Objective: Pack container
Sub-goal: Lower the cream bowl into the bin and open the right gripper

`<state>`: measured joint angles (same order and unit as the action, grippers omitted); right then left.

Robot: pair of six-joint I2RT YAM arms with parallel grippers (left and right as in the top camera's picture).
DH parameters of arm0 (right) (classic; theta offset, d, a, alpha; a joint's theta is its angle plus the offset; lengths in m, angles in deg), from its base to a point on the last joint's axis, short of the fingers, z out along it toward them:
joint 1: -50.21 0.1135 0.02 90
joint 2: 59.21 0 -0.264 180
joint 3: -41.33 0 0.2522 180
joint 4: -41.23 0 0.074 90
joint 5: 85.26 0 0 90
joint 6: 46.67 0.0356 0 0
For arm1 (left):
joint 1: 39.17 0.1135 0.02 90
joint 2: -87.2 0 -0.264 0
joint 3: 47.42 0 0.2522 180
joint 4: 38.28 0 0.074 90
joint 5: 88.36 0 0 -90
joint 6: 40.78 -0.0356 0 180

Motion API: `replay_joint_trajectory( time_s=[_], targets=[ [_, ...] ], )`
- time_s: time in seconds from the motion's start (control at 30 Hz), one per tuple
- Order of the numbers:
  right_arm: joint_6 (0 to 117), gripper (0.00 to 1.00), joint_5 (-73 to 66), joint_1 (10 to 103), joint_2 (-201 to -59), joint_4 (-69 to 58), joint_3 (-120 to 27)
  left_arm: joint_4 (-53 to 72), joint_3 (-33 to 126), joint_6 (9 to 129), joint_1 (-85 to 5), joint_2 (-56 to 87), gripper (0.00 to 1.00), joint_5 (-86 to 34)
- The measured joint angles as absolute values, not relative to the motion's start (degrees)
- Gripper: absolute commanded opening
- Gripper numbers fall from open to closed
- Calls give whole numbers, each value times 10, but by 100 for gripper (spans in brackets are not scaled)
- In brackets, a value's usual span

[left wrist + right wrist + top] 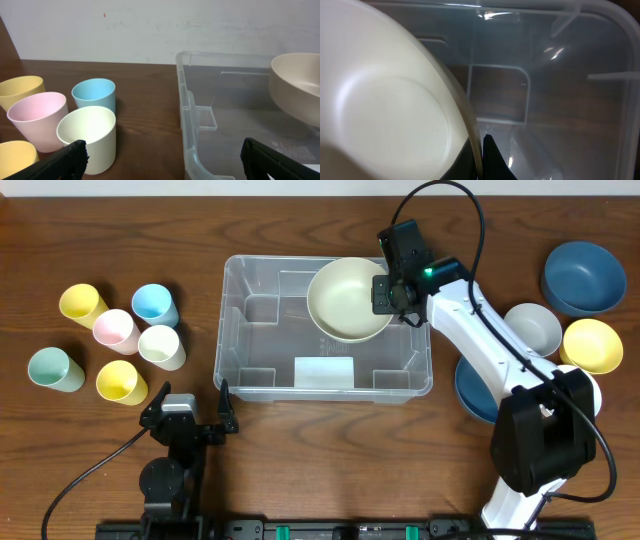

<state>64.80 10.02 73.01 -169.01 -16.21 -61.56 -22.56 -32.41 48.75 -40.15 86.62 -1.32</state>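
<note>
the container is seen at the middle of the wooden surface: a clear rectangular bin with rounded corners, moulded ridges and a pale label. its near half is left open. a smooth cream bowl is held over its far right corner, the rim clamped by the jaws of the right gripper. the jaws of the left gripper are spread, empty, near the front left corner.

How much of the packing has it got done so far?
Nothing looks packed yet: the container holds only its label. In hand: the right gripper holds a cream bowl at its far corner. Still to go: six cups near the open left gripper, and the bowls on the right.
</note>
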Motion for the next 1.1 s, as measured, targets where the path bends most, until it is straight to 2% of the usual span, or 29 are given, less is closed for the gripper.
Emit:
replay_joint_trajectory(
  time_s=[0.57, 0.8, 0.93, 1.1],
  targets=[
    [648, 2, 110, 730, -1695, -162, -616, -226, -324, 487, -401, 866, 98, -13],
    [649, 14, 112, 730, -1695, -161, -615, -226, -324, 487, -401, 866, 98, -13],
    [651, 15, 115, 730, -1695, -160, -615, -226, -324, 487, -401, 866, 98, -13],
    [652, 24, 117, 730, -1695, -160, -615, -226, -324, 487, -401, 866, 98, -13]
  ],
)
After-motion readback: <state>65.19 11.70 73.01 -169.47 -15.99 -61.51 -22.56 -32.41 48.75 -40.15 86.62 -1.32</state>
